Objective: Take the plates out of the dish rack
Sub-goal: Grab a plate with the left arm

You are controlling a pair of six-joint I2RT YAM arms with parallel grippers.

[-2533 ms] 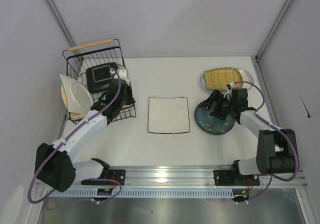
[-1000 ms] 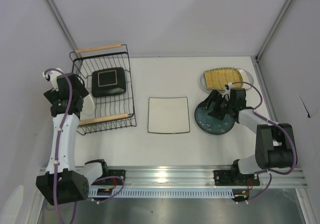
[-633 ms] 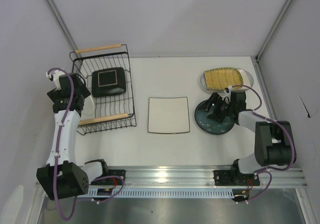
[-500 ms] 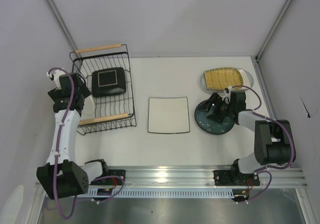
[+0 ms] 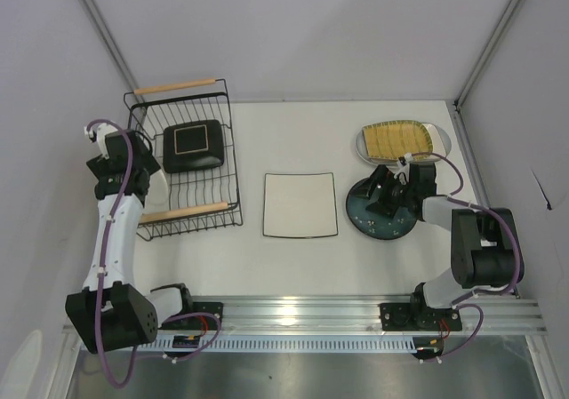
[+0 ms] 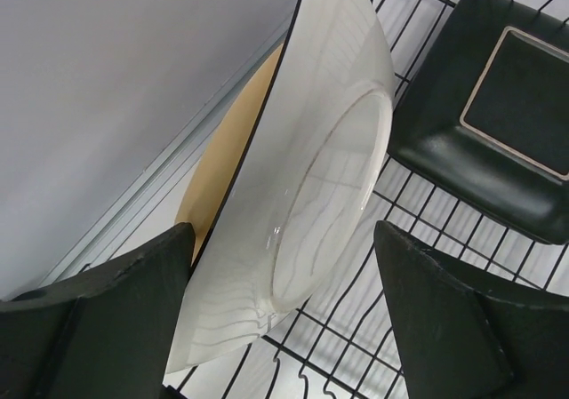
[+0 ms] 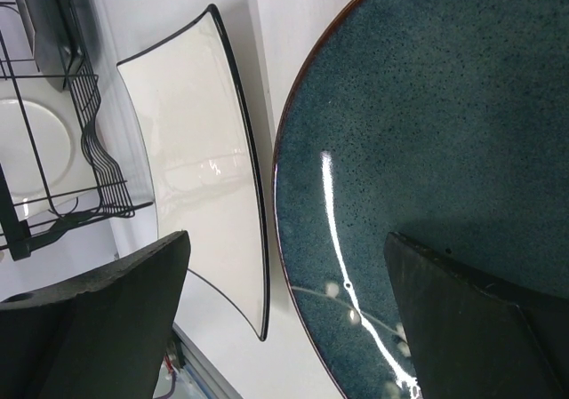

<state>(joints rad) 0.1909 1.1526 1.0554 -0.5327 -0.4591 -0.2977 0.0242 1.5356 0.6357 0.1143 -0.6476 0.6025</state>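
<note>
The black wire dish rack stands at the back left, with a black square plate lying flat in it. A white square plate stands on edge at the rack's left side, and a tan plate leans behind it. My left gripper is open and straddles the white plate's upper rim. A gap shows at the right finger. My right gripper is open just above the left edge of the dark teal speckled plate, holding nothing. A white square plate lies mid-table.
A mustard ribbed rectangular plate rests on a grey round plate at the back right, just behind the teal plate. The rack's two wooden handles run along its far and near sides. Grey walls close in on the left and right.
The rack, tipped earlier with the left arm reaching into it, now sits level. The left arm has swung to its left side and its jaws have opened wide. The right gripper edged down.
</note>
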